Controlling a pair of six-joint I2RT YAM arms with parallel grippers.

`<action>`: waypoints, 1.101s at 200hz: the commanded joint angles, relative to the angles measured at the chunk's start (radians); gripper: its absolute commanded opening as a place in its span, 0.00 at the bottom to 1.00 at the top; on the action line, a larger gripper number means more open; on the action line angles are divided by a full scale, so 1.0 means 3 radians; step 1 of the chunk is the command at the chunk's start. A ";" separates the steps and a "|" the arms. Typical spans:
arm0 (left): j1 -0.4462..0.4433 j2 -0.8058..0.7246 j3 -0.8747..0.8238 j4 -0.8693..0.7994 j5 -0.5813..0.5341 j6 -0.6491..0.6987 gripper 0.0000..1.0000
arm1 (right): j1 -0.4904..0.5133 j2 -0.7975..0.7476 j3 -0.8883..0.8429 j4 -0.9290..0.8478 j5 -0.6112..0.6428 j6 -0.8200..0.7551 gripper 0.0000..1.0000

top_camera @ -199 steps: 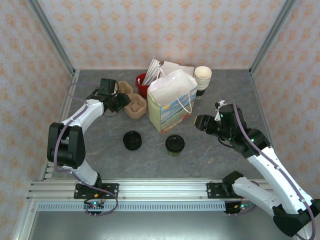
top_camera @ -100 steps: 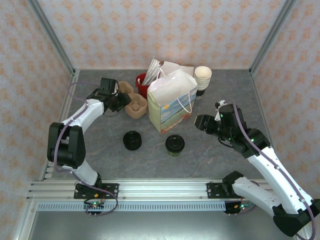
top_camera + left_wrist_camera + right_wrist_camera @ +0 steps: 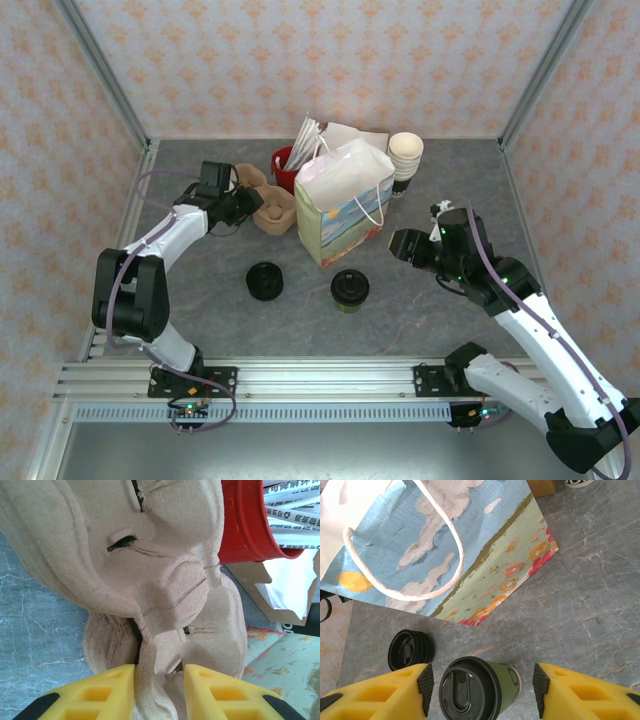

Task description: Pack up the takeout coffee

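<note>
Right gripper [image 3: 482,684] hangs released, its jaws part open, well above and away from the takeout coffee [image 3: 470,692]. The coffee stands upright on the desk [image 3: 590,605] near the paper bag [image 3: 445,555], beside a loose black lid [image 3: 410,650]. Left gripper [image 3: 160,682] straddles a rib of the pulp cup carrier [image 3: 165,580]; whether it pinches, I cannot tell. The step looks like gripping the cup carrier with the left gripper. Next, the left gripper should close on the carrier by its rib, gently enough not to crush or tip it.
</note>
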 commanded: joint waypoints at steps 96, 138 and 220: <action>-0.0102 -0.0176 -0.0179 0.0447 -0.0131 -0.0246 0.30 | -0.0029 -0.0019 0.0030 0.0071 0.0058 0.0070 0.57; -0.0126 -0.0115 -0.0245 0.0509 -0.0185 -0.0278 0.29 | -0.0026 -0.0019 0.0038 0.0080 0.0048 0.0084 0.57; -0.0180 -0.0273 -0.0171 0.0099 -0.0569 -0.0094 0.38 | -0.0028 -0.0009 0.0013 0.0111 0.0032 0.0097 0.57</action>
